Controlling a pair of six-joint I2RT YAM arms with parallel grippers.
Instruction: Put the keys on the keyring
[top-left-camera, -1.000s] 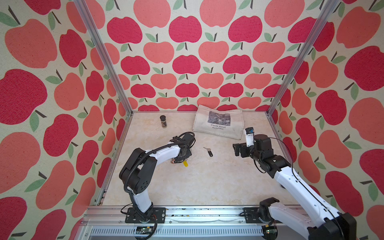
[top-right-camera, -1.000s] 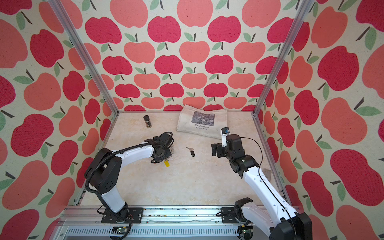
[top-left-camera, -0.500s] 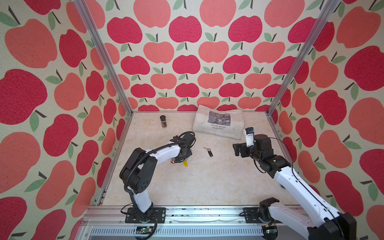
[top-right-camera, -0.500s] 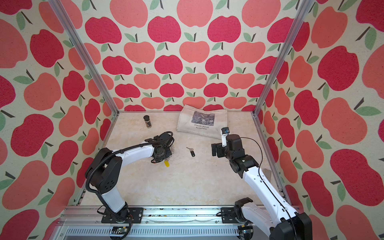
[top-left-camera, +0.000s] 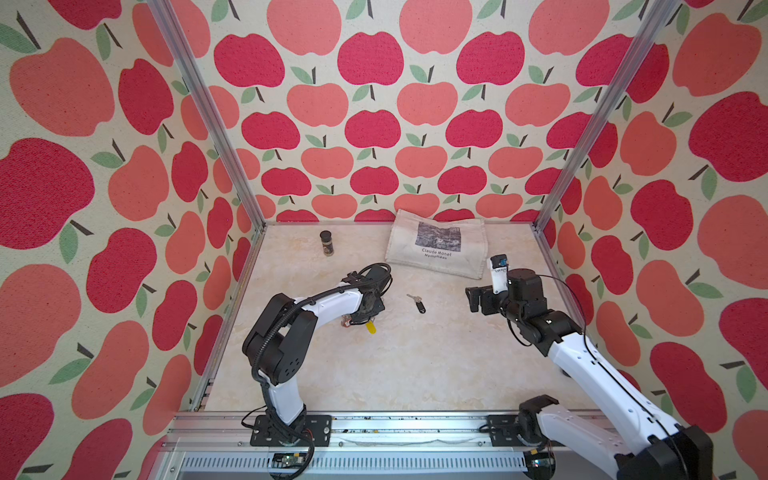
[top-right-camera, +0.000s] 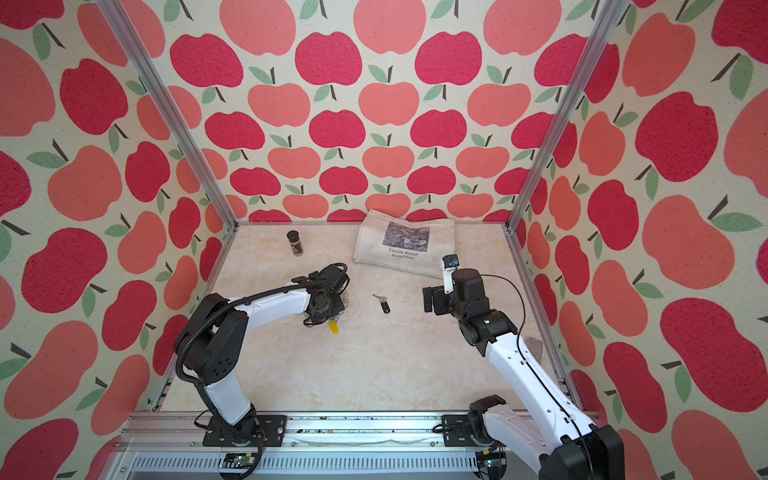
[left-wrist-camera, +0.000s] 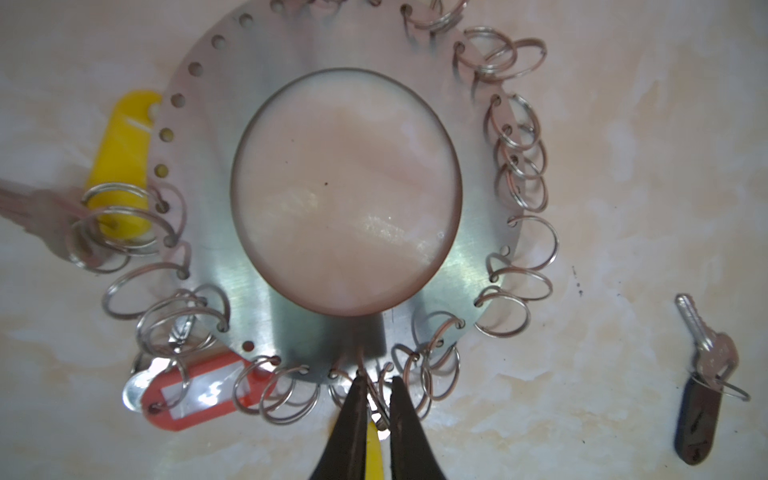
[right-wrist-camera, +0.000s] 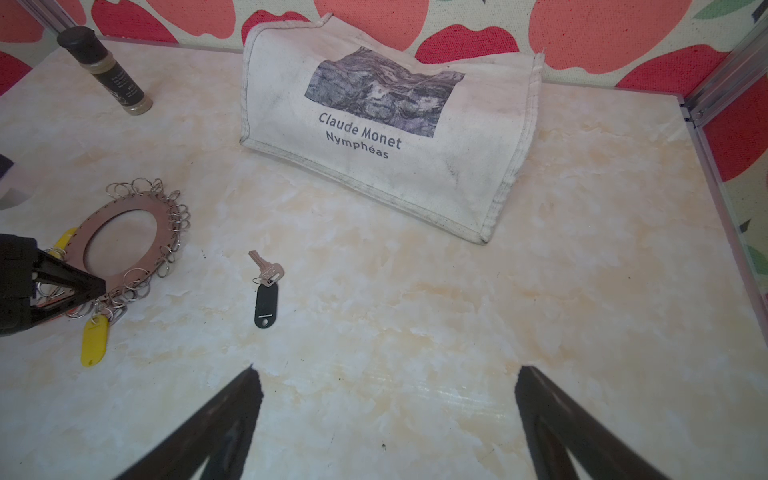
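Note:
The keys, a small silver key on a black oval tag, lie flat on the marble floor between the arms in both top views, off to one side of the disc in the left wrist view. The keyring is a flat grey metal disc with a large hole, its rim hung with wire rings, and it lies on the floor. My left gripper sits at its rim, closing on one wire ring. My right gripper hangs wide open and holds nothing, right of the keys.
A yellow tag and a red-framed tag hang on the disc's rings; a second yellow tag lies by the left jaws. A dark spice bottle and a folded canvas bag sit by the back wall.
The left jaws have drawn closer together on the wire ring. Neither arm has visibly shifted, and the keys lie where they were.

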